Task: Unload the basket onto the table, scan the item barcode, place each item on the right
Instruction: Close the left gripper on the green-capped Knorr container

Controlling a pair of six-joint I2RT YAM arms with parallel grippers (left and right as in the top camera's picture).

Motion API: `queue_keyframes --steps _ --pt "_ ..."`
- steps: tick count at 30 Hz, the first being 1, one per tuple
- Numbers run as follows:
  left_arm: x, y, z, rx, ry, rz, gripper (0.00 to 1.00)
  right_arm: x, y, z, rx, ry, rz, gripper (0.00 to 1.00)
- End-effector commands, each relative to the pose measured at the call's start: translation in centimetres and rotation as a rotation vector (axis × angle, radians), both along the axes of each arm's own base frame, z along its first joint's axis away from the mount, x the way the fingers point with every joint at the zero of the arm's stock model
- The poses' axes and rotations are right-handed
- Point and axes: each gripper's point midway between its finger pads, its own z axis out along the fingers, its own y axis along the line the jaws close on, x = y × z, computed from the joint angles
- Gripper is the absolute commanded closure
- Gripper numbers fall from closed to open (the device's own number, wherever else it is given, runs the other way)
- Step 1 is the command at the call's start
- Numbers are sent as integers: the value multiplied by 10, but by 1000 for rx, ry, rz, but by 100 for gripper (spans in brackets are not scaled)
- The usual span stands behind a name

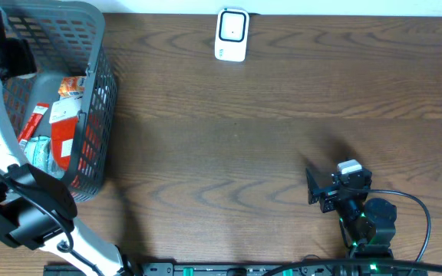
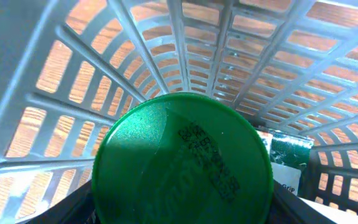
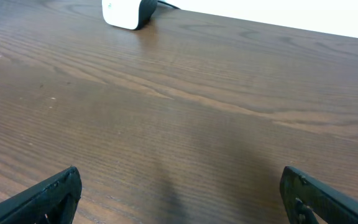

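Pick step. Left gripper (image 2: 180,209) in basket (image 1: 102,92), seemingly clamped on green lid (image 2: 182,158). Right gripper (image 3: 179,199) apart, empty. Next: lift out, carry to scanner (image 1: 232,34) right of basket.

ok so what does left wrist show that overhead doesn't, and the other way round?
Only left wrist: a close-up of a green lid with a code printed on top. Overhead cannot see it, because the left arm covers that corner.
Only overhead: the white scanner at the far edge, the right arm parked near the front, and red-and-white packets.
Both: the grey basket and the wooden table, which left wrist sees only through the slats.
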Motion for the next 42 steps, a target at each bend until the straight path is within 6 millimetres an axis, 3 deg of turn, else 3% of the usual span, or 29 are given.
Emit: queue_keyframes --steps 1,15,22,37,42 --pt "-5 -5 22 3 -47 2 72 -1 3 -1 15 6 7 1" --pt "-9 -7 20 -21 -34 18 72 -1 3 -1 15 6 7 1" --pt "-7 -19 32 -55 -78 -32 72 -1 3 -1 15 6 7 1" --pt "-5 -31 37 -92 -98 -48 72 -1 3 -1 15 6 7 1" --pt "-4 -43 50 -78 -122 -74 72 -1 3 -1 15 6 7 1"
